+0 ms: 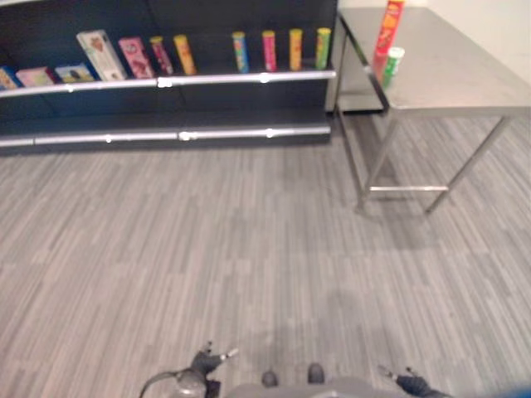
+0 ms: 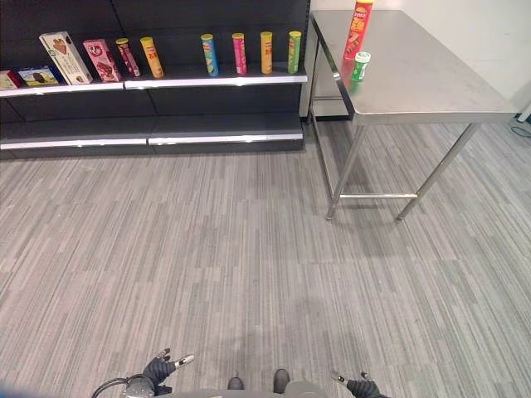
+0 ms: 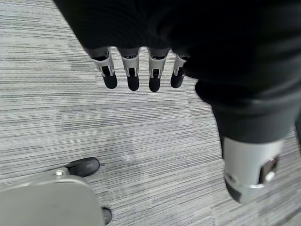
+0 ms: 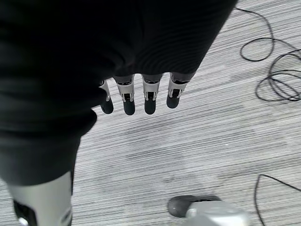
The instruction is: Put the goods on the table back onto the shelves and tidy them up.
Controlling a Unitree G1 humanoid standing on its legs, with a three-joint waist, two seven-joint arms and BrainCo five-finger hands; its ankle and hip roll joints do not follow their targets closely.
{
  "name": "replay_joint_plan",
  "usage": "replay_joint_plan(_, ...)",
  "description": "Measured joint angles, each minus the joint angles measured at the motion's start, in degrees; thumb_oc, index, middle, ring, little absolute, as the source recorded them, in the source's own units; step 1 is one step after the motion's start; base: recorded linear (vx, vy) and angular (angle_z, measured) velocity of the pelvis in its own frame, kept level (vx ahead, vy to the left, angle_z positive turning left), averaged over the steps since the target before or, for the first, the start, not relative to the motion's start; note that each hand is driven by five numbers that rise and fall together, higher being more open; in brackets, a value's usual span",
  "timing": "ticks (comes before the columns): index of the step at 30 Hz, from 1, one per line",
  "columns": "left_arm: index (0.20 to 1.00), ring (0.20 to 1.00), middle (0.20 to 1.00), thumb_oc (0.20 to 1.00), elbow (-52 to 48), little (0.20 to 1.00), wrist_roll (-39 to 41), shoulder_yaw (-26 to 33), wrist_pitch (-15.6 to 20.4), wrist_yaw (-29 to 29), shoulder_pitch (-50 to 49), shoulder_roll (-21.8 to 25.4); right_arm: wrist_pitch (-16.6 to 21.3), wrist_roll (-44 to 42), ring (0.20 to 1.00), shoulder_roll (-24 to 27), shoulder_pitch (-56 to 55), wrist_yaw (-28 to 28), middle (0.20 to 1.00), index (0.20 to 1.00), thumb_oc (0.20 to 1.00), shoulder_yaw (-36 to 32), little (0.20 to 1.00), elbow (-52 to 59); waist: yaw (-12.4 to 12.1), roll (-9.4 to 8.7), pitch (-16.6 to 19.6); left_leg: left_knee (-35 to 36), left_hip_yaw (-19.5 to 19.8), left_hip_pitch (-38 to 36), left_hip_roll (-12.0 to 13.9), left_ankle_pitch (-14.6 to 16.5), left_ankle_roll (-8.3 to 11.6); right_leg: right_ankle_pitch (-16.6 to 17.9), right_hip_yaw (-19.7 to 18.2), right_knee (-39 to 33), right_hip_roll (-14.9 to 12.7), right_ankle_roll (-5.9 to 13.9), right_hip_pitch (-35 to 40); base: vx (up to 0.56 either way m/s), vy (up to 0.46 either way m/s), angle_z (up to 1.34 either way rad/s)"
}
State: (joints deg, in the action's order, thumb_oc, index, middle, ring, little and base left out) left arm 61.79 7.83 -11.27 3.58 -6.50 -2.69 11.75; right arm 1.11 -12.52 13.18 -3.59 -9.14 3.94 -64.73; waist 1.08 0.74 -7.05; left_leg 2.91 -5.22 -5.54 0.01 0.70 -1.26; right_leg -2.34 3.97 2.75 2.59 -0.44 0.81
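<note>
Approaching the table (image 2: 431,87) is the step in hand, judged from how things lie: both hands hang low at the bottom edge of the head views, well apart from the goods. The left hand (image 3: 141,70) has its fingers straight and held side by side, the thumb apart, holding nothing. The right hand (image 4: 141,94) shows the same posture, fingers straight, nothing between them.

Procedure, as a judgement:
- Close on the table's near left corner before raising an arm; the goods stand at the left edge of the top, in the upper right of the frame.
- Take the tall can first; it will likely tip if bumped.
- Grip round the body, not the cap.

Goods on the table:
- Red can (image 2: 358,30): tall, slim, upright, red with yellow markings.
- Green can (image 2: 360,65): short, green with a white cap, upright, just beside the red can.

The shelf (image 2: 207,81) in the upper left of the frame already carries a row of upright cans (image 2: 237,53) and boxes (image 2: 65,57), with gaps between them.
</note>
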Motion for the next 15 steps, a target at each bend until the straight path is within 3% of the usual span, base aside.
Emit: replay_joint_plan(15,1.000,1.000,1.000,1.000,0.12,1.000,-0.03,0.10,0.00,-0.30,0.34,0.00,0.72,0.04,1.000,0.33,0.42,0.00,1.000,1.000,1.000,-0.01,1.000,-0.04,-0.03,0.11,0.07,0.86,-0.03,-0.87,0.13,0.01,0.18,-0.14,-0.05,-1.12,0.19,0.52,0.85,0.00,0.000,0.00)
